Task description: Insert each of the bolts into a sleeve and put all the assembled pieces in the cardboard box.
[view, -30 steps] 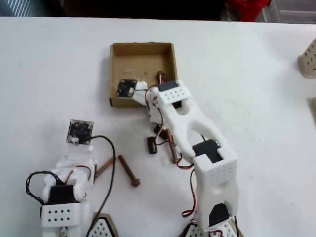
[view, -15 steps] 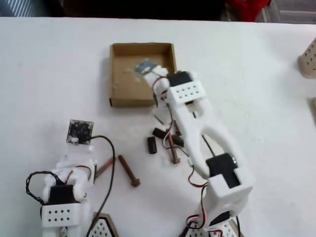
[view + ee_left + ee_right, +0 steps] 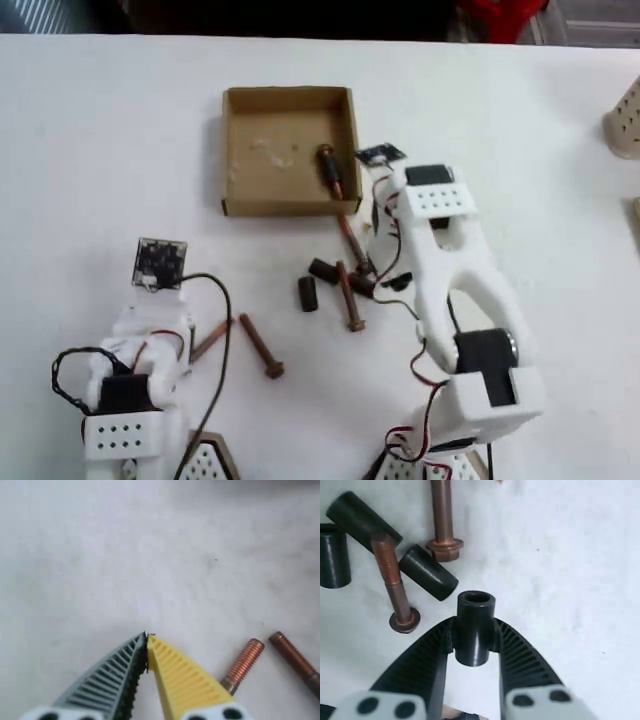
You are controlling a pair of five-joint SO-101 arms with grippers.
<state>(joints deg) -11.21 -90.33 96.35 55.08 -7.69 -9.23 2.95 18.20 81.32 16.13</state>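
We see a white table under both arms, with a dark strip of room beyond its far edge and a red object there; a cream perforated piece stands at the table's right edge. The open cardboard box sits toward the far side, and inside it, by its right wall, lies one assembled piece, a bolt with a black sleeve on it. Just off the box's near right corner, loose bolts and loose sleeves lie in a small cluster. The right gripper is beside that cluster, its black fingers part-open and clamped on two sides of the held sleeve, which sticks out past the fingertips with its bore facing away from the wrist. The left gripper is low over the table, its grey and yellow fingers pressed tip to tip with nothing between them; two bare bolts lie on the table just beside the yellow finger
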